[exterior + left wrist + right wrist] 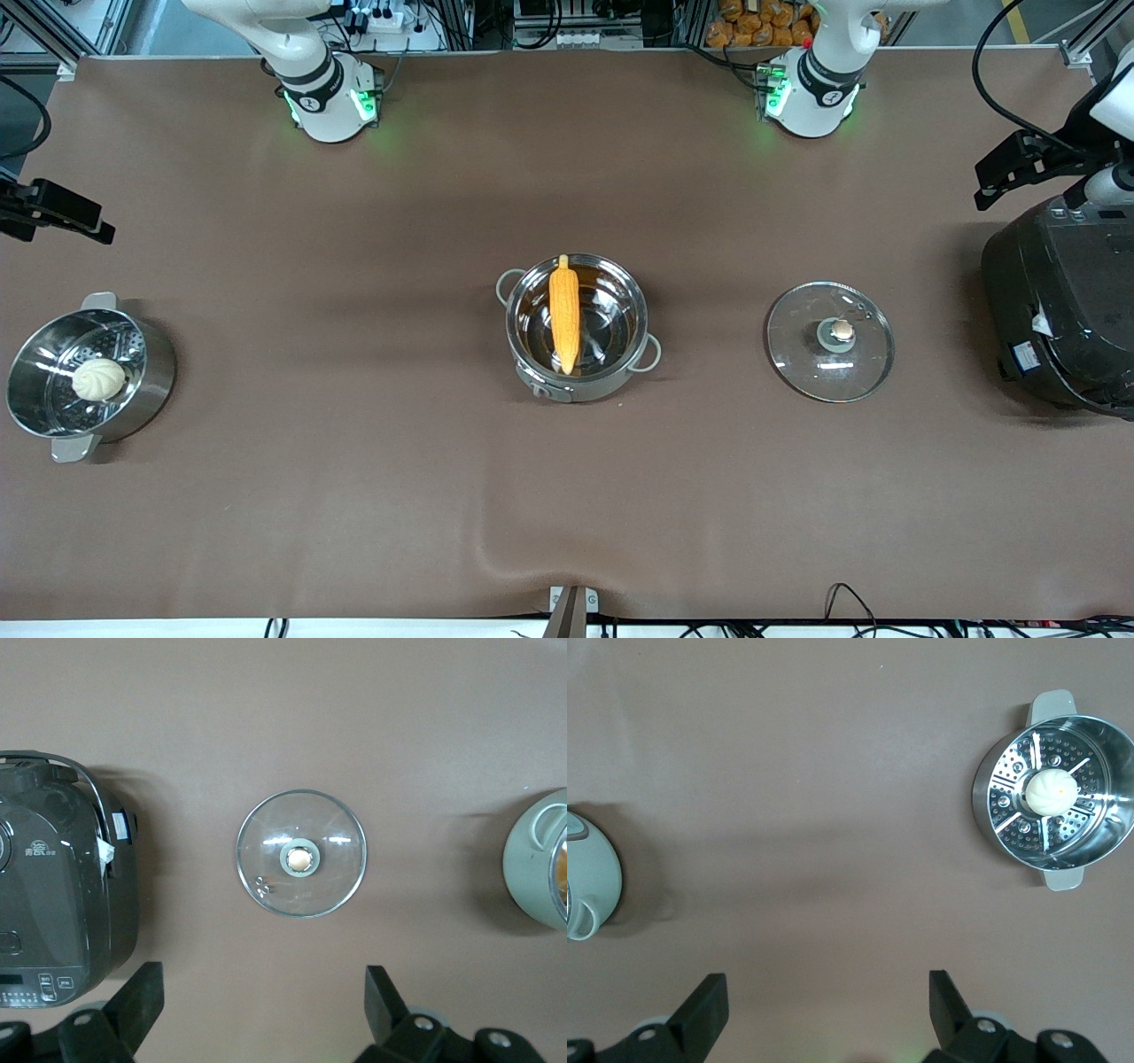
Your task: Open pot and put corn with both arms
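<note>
We see 2 arms, the right arm (301, 53) and the left arm (828, 62), each with a glossy white rounded shell, a black band at the joint bearing a small white round mark, and green lights glowing at the base. Black cables trail around both bases. Each black tool, the left tool (261, 1014) and the right tool (828, 1014), has 2 angular fingers with silver screws near the knuckles.

Cooker (1063, 310) cut off at edge
</note>
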Controlling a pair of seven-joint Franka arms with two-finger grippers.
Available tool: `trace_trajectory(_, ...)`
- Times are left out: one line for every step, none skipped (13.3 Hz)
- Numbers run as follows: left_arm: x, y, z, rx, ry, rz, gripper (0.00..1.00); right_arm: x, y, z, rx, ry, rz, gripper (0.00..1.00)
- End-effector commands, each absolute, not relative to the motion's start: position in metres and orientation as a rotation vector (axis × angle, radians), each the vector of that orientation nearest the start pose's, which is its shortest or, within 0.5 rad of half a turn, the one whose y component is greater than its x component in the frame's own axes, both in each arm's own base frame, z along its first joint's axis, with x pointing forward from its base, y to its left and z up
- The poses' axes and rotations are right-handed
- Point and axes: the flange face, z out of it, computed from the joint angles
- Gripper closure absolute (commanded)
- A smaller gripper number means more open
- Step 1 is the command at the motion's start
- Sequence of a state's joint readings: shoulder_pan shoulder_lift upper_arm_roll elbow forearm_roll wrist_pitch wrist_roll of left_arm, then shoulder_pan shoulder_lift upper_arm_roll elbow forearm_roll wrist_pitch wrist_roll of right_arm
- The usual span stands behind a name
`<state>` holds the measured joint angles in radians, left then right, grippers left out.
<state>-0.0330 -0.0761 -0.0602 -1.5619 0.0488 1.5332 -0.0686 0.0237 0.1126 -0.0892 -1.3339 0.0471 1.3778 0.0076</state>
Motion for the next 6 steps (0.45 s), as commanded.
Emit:
trace_trajectory(0.5259,-0.0449,0.6705,-3.064,0.07,-0.086,0.0,0.5674,-0.0237,0.6543,-3.088,0.119,0.095,0.0)
trace_trajectory(0.5254,-0.0451,0.6713,-3.065,0.07,-0.088,0.0,0.5674,-0.0229,0.6543,-3.088,0.116,0.095,0.0)
trace_trajectory(0.5259,-0.0443,0.6705,-3.066,0.056,-0.086,0.0,0.5674,-0.0227,0.6543,-3.087,0.116,0.095,0.0)
trace_trajectory(0.5253,-0.0444,0.6704,-3.068,0.046,-0.084,0.0,0.5674,-0.0227,0.6543,-3.087,0.116,0.095,0.0)
trace_trajectory(0.5252,-0.0436,0.6702,-3.075,0.042,-0.081,0.0,0.5674,-0.022,0.6543,-3.088,0.114,0.096,0.0)
trace_trajectory(0.5257,-0.0431,0.6701,-3.078,0.038,-0.081,0.0,0.5666,-0.0218,0.6549,-3.087,0.113,0.098,0.0)
